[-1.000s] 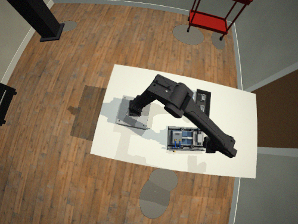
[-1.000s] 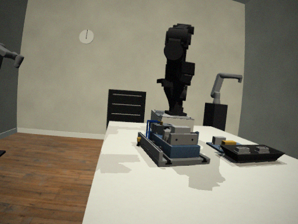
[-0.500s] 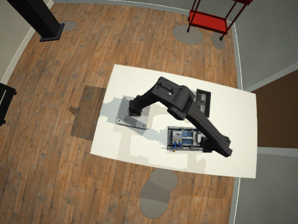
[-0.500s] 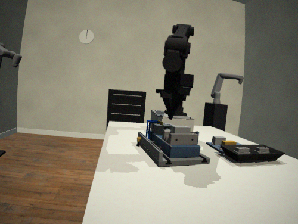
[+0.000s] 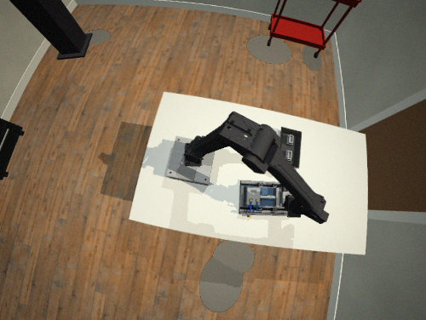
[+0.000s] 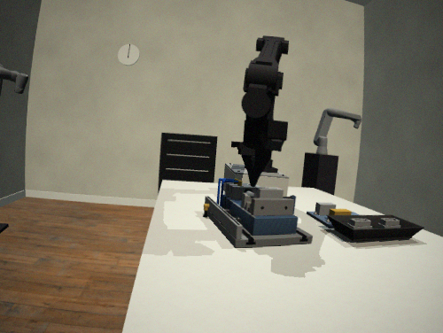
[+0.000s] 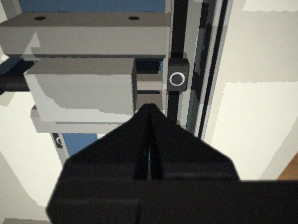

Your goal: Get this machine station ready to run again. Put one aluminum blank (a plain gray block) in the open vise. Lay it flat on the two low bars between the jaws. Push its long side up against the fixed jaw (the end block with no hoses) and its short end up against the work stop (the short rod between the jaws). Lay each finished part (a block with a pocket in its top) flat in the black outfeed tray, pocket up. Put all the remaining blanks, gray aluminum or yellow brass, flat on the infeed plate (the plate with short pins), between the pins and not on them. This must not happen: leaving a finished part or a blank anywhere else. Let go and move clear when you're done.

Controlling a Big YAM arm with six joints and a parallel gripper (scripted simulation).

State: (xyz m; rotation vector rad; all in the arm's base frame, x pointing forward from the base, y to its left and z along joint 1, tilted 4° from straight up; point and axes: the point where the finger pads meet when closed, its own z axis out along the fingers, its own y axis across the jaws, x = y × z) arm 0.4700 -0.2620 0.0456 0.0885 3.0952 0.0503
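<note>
Hovering beside gray blank's (image 6: pixel 268 192) (image 7: pixel 82 95) short edge, pincer (image 6: pixel 253 185) (image 7: pixel 149 112) closed, grasping nothing, vise (image 5: pixel 266 194) (image 6: pixel 272 207) (image 7: pixel 90 37) rim nearby.

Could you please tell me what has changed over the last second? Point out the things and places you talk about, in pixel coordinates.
The black two-fingered hand (image 5: pixel 293 208) (image 6: pixel 253 185) (image 7: pixel 149 112) has come down toward the vise and shifted slightly toward the arm's base. It is shut on nothing; nothing was visibly picked up or released. The plain gray block (image 6: pixel 268 192) (image 7: pixel 82 92) in the vise and the black outfeed tray (image 5: pixel 295 147) (image 6: pixel 368 234) look unmoved.
</note>
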